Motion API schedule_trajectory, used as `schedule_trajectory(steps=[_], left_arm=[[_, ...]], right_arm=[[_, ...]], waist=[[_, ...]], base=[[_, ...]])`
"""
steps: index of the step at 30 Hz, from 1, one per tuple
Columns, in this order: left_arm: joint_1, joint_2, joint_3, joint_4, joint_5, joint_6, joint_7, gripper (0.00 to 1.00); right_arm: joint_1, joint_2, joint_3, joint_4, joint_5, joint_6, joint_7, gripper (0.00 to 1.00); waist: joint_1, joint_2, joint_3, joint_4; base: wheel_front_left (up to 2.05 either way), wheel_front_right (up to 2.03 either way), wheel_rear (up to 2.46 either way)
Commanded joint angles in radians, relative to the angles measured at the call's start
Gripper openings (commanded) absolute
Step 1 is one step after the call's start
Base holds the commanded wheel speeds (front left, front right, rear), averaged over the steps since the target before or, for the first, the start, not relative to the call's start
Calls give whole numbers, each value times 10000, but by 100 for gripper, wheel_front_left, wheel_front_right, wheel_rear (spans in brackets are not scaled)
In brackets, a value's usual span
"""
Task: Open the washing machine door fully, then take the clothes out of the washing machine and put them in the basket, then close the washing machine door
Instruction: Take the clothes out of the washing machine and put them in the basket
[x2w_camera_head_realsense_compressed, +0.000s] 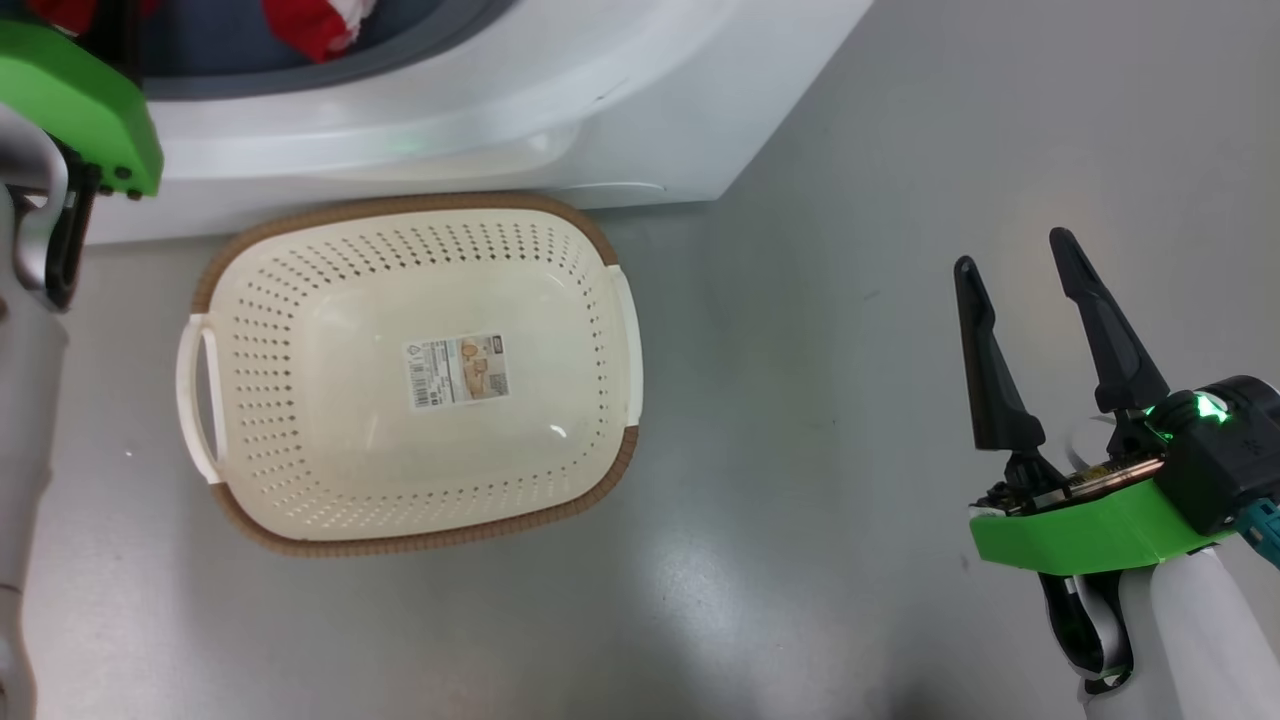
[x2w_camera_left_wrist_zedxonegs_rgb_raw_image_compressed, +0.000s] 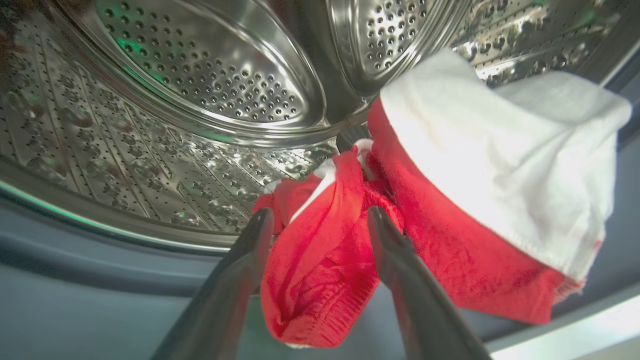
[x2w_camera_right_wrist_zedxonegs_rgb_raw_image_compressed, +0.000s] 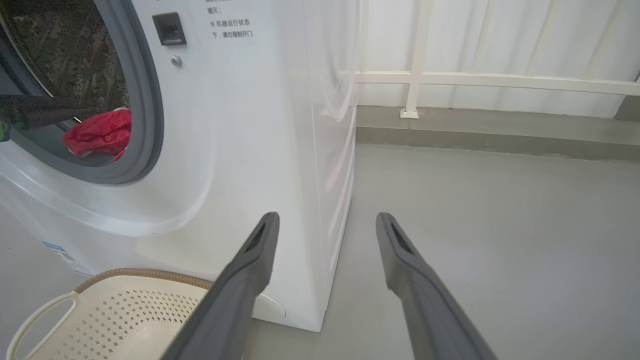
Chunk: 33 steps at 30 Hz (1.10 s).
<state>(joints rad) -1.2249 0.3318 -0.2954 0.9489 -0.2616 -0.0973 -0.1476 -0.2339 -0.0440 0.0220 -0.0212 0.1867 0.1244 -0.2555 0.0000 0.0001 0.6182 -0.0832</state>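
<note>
Head downward over basket (x2w_camera_head_realsense_compressed: 250, 420), left wrist seemingly inside drum (x2w_camera_left_wrist_zedxonegs_rgb_raw_image_compressed: 210, 75)

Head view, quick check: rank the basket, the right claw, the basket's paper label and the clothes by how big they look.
1. basket
2. right claw, though it sits nearer the camera
3. paper label and clothes: about alike; the clothes are cut off at the top edge, so I won't rank them.

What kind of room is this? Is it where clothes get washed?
Probably a laundry area. A white washing machine stands on a grey floor, red and white clothes lie in its steel drum, and a cream basket sits in front of it.
</note>
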Motion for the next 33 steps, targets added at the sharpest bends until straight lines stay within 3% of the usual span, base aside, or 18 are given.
schedule_trajectory(steps=[1, 18, 19, 20, 21, 33], left_arm=[[-175, 576, 126, -101, 89, 17, 60, 100], [-1098, 1361, -768, 1449, 916, 350, 1254, 100], [-1121, 1357, -784, 1494, 907, 348, 1280, 86], [-1143, 1354, -805, 1514, 906, 345, 1259, 26], [-1161, 1345, -832, 1535, 894, 305, 1250, 0], [-1179, 1086, -789, 1267, 511, 241, 138, 0]], right_arm=[[12, -62, 271, -181, 84, 63, -62, 100], [-114, -62, 564, 50, 490, 63, -62, 100], [-112, -62, 563, 53, 502, 63, -62, 100], [-109, -62, 559, 60, 511, 63, -62, 100], [-110, -62, 554, 65, 517, 63, -62, 100], [-137, -62, 470, 112, 548, 63, -62, 100]], waist=[[0, -1, 128, -119], [0, -1, 351, -539], [0, -1, 352, -541], [0, -1, 351, -542], [0, -1, 351, -542], [0, -1, 224, -382]], base=[[0, 0, 0], [0, 0, 0], [0, 0, 0], [0, 0, 0], [0, 0, 0], [0, 0, 0]])
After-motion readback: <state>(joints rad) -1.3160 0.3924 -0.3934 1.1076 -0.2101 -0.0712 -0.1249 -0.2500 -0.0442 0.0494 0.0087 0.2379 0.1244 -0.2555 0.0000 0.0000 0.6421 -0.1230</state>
